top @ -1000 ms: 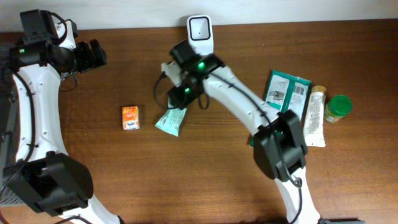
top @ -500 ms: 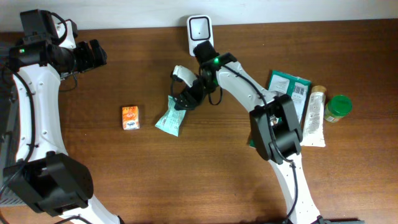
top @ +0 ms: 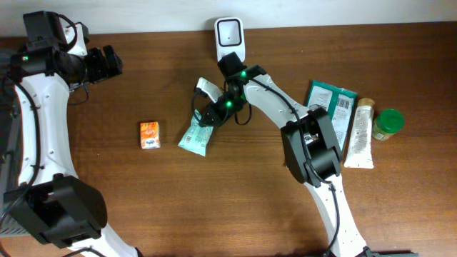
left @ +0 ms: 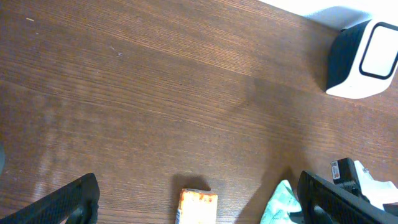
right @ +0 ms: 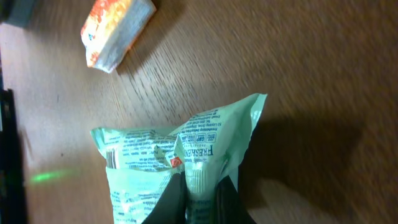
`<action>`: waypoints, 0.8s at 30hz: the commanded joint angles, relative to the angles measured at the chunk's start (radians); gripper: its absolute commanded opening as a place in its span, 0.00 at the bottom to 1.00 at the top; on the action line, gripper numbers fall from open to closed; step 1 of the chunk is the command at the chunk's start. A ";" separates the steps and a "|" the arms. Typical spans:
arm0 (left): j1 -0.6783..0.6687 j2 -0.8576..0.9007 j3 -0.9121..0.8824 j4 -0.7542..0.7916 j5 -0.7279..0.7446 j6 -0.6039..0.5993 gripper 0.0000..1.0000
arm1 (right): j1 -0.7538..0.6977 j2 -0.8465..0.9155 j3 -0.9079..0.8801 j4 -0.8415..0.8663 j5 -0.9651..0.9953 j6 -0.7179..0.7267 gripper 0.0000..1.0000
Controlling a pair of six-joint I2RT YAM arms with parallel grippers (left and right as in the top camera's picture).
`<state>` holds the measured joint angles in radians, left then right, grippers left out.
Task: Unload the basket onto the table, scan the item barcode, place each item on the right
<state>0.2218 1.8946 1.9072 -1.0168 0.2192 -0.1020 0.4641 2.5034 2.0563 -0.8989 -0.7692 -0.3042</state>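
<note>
A pale green packet point(top: 196, 138) lies on the wooden table, below and left of the white scanner point(top: 230, 36) at the back edge. My right gripper point(top: 208, 114) is shut on the packet's upper end. In the right wrist view the two black fingers pinch a fold of the packet point(right: 180, 155) between them at my right gripper point(right: 202, 199). A barcode strip shows on the packet's left side. My left gripper point(top: 111, 61) hangs open at the back left with nothing in it. Its view looks down past my left gripper point(left: 199, 208) at the table and the scanner point(left: 364, 59).
A small orange box point(top: 149, 134) lies left of the packet and shows in both wrist views point(left: 198, 206) point(right: 115, 28). At the right sit a green box point(top: 328, 106), a white tube point(top: 360, 134) and a green-lidded jar point(top: 389, 123).
My right gripper swung round at the packet's upper end and has shut on it. The packet stayed in place. The left arm has not moved.
</note>
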 commanded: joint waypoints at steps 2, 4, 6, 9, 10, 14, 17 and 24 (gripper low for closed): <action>0.000 0.009 -0.009 0.002 -0.006 -0.006 0.99 | -0.038 -0.059 0.063 -0.092 0.031 0.034 0.04; 0.000 0.009 -0.009 0.002 -0.006 -0.006 0.99 | -0.047 -0.106 0.090 -0.142 0.087 0.085 0.04; 0.000 0.009 -0.009 0.003 -0.007 -0.006 1.00 | -0.054 -0.162 0.097 -0.181 0.160 0.160 0.04; 0.001 0.009 -0.009 0.003 -0.007 -0.006 1.00 | -0.054 -0.246 0.097 -0.241 0.311 0.290 0.04; 0.001 0.009 -0.009 0.003 -0.007 -0.006 0.99 | -0.054 -0.269 0.097 -0.261 0.361 0.352 0.04; 0.000 0.009 -0.009 0.006 -0.007 -0.006 0.99 | -0.054 -0.290 0.090 -0.312 0.490 0.665 0.04; 0.000 0.009 -0.009 0.007 -0.007 -0.006 1.00 | -0.038 -0.283 0.018 -0.254 0.560 0.844 0.04; 0.000 0.009 -0.009 0.017 -0.007 -0.006 1.00 | 0.014 -0.283 -0.240 0.049 0.567 1.047 0.04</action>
<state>0.2218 1.8946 1.9072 -1.0069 0.2192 -0.1020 0.4511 2.2173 1.8824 -0.9184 -0.2237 0.6151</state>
